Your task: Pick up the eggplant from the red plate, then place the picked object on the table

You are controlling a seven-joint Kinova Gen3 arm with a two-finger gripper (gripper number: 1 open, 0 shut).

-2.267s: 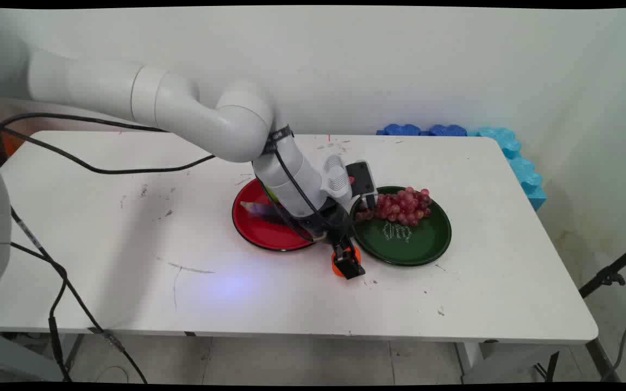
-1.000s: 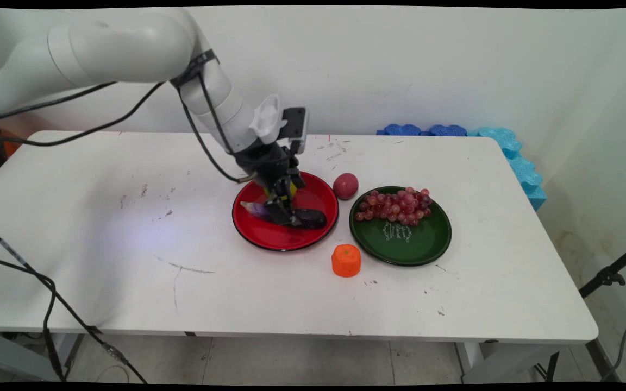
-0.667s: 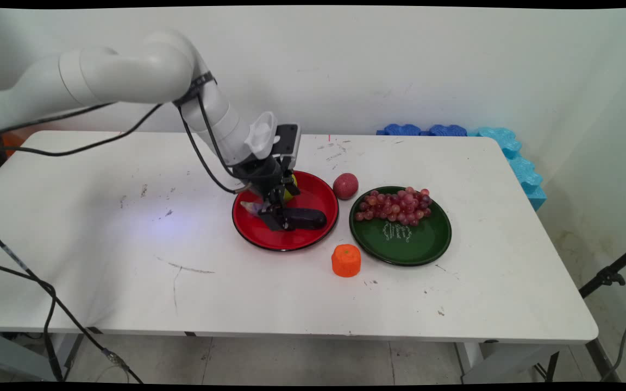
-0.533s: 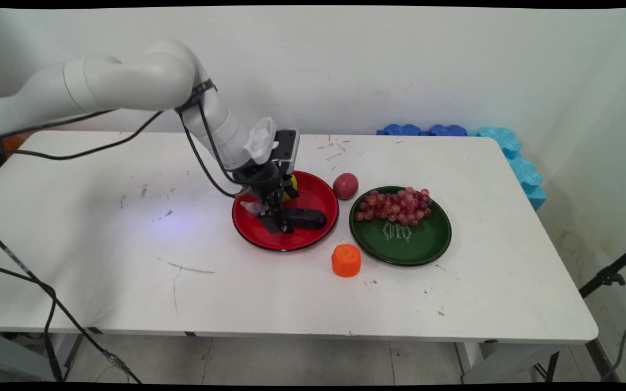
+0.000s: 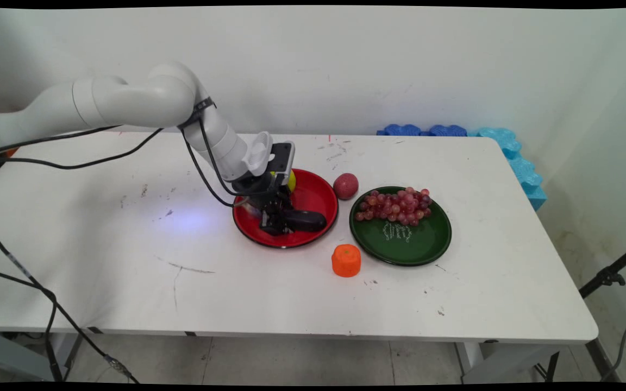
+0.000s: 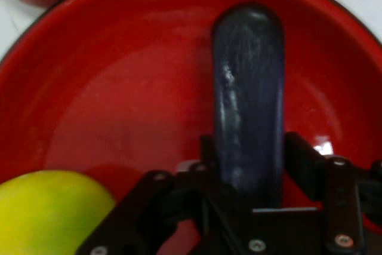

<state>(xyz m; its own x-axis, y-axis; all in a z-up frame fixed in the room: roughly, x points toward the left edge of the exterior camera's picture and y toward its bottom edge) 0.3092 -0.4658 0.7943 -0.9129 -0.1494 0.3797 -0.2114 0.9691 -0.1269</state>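
A dark purple eggplant point(image 5: 306, 220) lies in the red plate point(image 5: 291, 243), its stalk end under my hand. My gripper point(image 5: 272, 225) is down in the plate, and in the hand view its two fingers press against both sides of the eggplant point(image 6: 250, 88), shut on it near the stalk end. The eggplant rests on the red plate point(image 6: 119, 88). A yellow-green mango point(image 5: 290, 181) lies at the plate's back, just behind my hand, and shows in the hand view as the mango point(image 6: 54, 207) at the lower left.
A reddish round fruit point(image 5: 345, 185) sits on the table between the two plates. The green plate point(image 5: 421, 244) to the right holds a bunch of red grapes point(image 5: 397, 205). An orange fruit-shaped thing point(image 5: 346, 260) stands in front. Blue foam pieces point(image 5: 508, 146) line the back right.
My hand left the orange thing, swung left to the red plate and came down over the eggplant. In the last half second it sank lower onto it.
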